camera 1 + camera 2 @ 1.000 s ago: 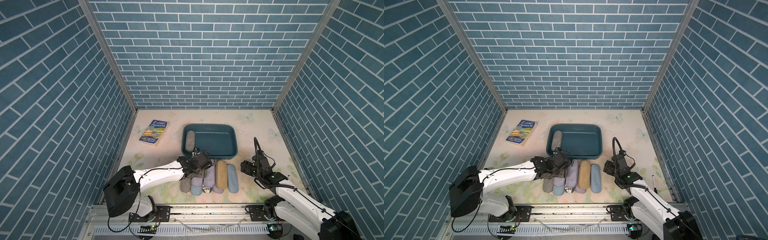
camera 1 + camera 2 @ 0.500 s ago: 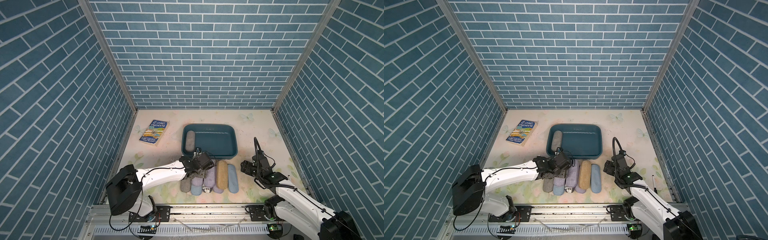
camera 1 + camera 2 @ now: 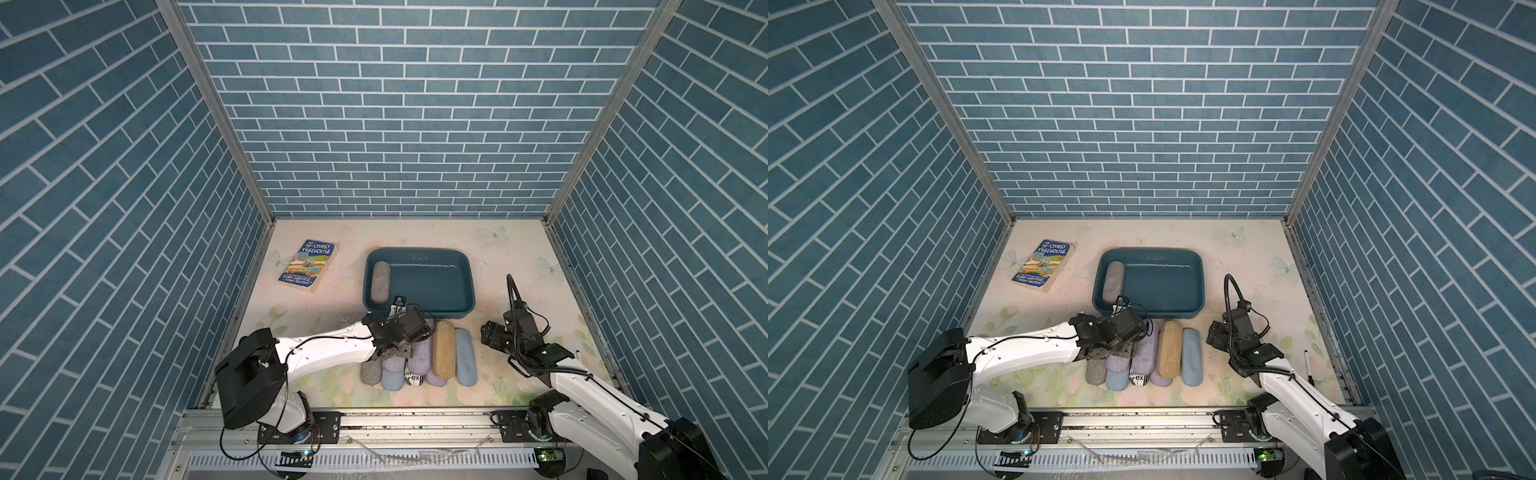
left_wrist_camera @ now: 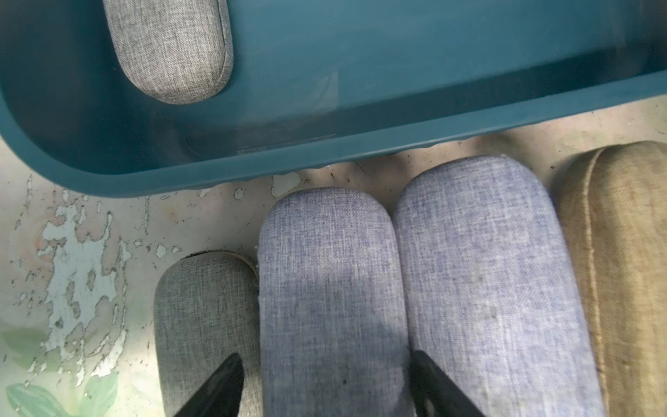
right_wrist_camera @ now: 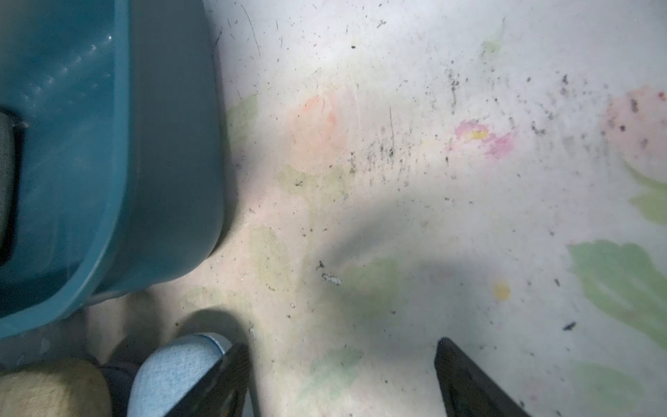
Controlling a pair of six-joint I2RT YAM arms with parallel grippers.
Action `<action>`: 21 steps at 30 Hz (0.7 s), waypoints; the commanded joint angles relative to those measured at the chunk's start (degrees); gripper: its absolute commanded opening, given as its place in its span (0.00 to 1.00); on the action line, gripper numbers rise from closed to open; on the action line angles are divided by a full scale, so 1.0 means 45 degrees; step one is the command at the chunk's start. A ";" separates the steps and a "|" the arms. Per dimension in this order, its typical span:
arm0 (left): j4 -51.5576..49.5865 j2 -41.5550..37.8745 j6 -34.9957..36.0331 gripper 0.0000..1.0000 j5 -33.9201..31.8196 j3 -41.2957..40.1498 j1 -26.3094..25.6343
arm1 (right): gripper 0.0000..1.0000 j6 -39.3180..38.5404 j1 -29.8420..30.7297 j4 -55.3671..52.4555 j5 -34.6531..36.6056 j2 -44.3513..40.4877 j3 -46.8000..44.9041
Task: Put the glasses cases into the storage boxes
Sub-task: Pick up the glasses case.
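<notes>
Hanging the left gripper over the row of cases at lower centre of both top views, just below the tub. Straddling 1 lavender case in the left wrist view, setting 1 black finger close along each long side; pinching it or merely flanking it, cannot tell. Leaving a 2nd lavender case touching it on 1 side, and a tan case beyond that. Hovering the right gripper low over bare table at lower right of the top views, spreading its fingers wide around nothing, 1 of them just beside a blue case at the row's right end. Showing 1 grey case lying inside the tub already, lengthwise against its left wall. Showing a book flat at the table's upper left, well apart from the tub.
</notes>
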 commanded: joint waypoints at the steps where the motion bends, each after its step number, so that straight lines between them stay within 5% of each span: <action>1: -0.1139 0.0378 0.0192 0.77 0.0131 -0.0047 -0.0196 | 0.82 0.0549 0.0028 0.0095 -0.0029 -0.0012 -0.0216; 21: -0.1861 -0.0346 0.0189 0.61 -0.0352 0.0318 -0.0276 | 0.82 0.0578 0.0028 0.0331 -0.0039 0.0146 -0.0294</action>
